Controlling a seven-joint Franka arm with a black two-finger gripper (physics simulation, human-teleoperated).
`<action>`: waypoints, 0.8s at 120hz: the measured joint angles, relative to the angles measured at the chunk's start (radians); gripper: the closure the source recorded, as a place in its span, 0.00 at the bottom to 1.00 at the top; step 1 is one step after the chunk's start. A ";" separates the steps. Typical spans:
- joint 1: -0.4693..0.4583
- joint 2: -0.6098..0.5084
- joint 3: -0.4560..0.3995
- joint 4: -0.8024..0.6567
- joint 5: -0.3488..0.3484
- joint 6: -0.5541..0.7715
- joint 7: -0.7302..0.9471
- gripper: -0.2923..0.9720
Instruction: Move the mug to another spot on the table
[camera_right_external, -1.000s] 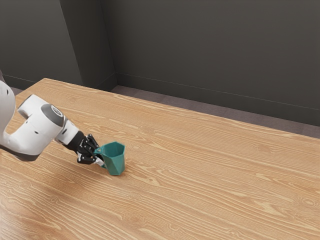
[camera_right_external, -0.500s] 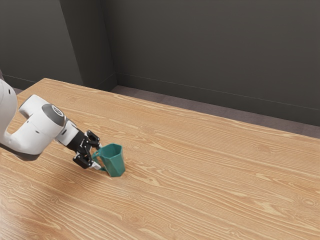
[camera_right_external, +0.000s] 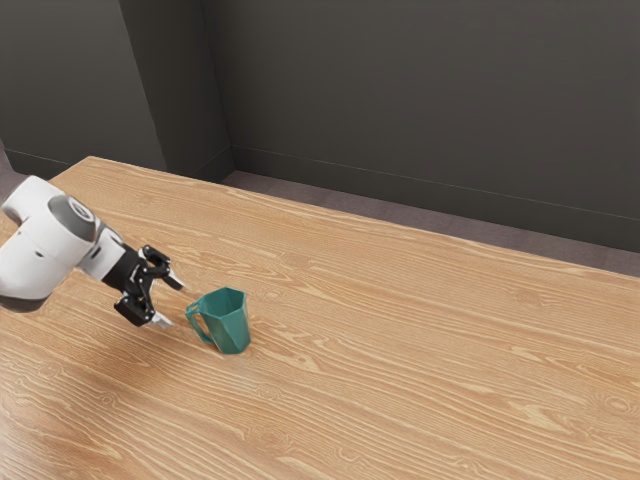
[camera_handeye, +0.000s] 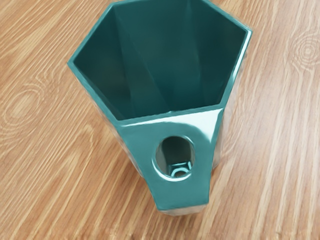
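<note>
A teal six-sided mug (camera_right_external: 224, 318) stands upright on the wooden table (camera_right_external: 400, 330), its handle turned toward the exterior view's left. My gripper (camera_right_external: 168, 302) is just left of that handle, a short gap away, open with nothing between its fingers. The wrist view looks down at the mug (camera_handeye: 165, 95) from the handle side: the empty hexagonal inside and the handle (camera_handeye: 176, 160) with its oval hole face my hand.
The wood-grain table stretches far to the exterior view's right and toward the front. Dark walls and a grey floor strip (camera_right_external: 430, 215) lie behind the table's back edge.
My gripper let go of the mug's handle, opened, and pulled back toward the exterior view's left. The mug stayed standing in the same spot.
</note>
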 joint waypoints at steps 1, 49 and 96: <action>0.000 -0.004 0.003 0.000 0.011 0.000 -0.003 0.24; 0.025 -0.062 -0.065 0.521 0.734 -0.374 -0.488 0.23; -0.078 -0.020 -0.174 0.732 0.805 -0.699 -1.261 0.23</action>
